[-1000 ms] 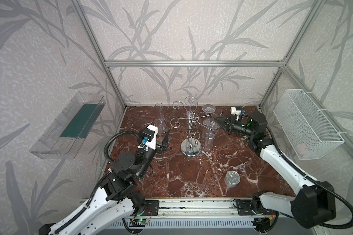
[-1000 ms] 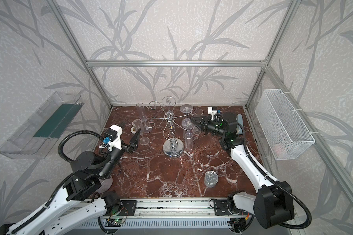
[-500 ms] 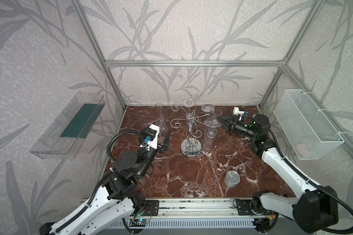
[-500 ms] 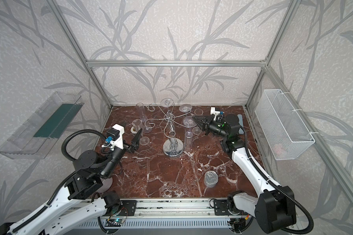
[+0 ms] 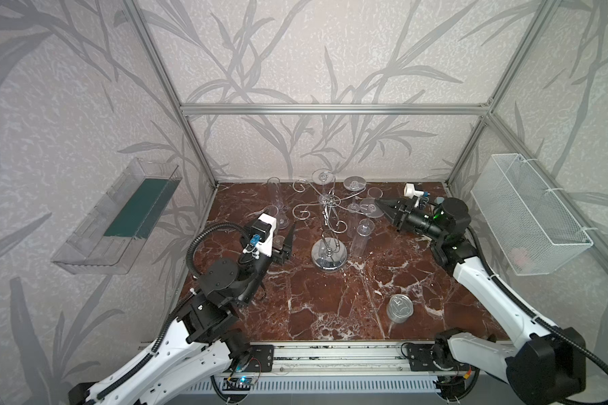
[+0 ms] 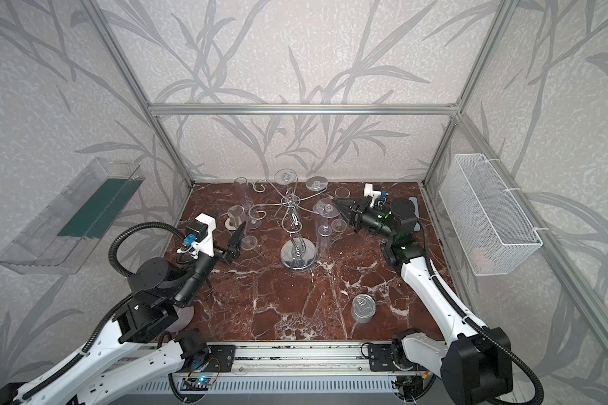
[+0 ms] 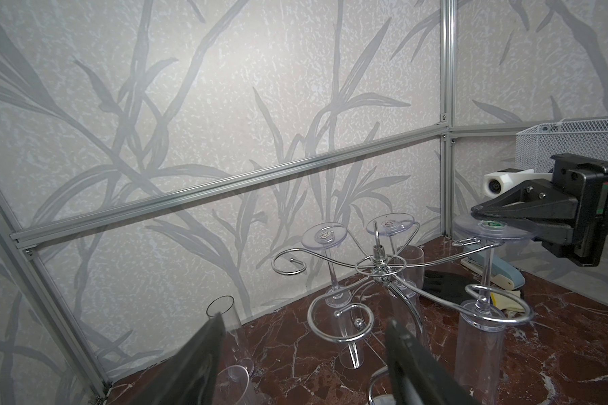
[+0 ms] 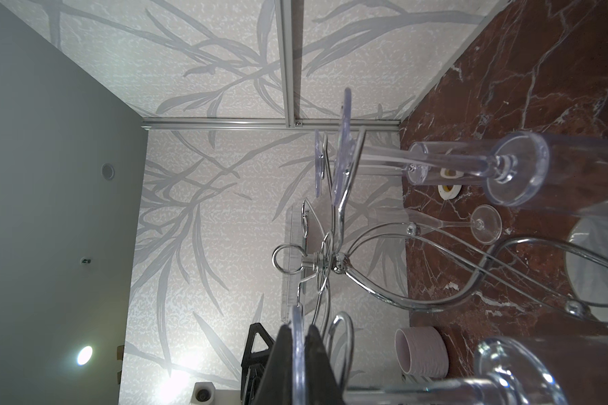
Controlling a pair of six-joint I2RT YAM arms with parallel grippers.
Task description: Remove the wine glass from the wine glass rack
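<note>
Nearest me a can stands on the marble surface. Further in on the left, the left gripper hovers with its jaws wide apart and empty, pointing at the rack in the middle. On the right, the right gripper has its jaws pinched tight on the flat foot of an upside-down glass, which hangs at the rack's right arm, the wire curl just under the foot. The grasp looks made. The removal is not: the glass has yet to be drawn clear of the arm. Two other glasses hang on the far arms.
</note>
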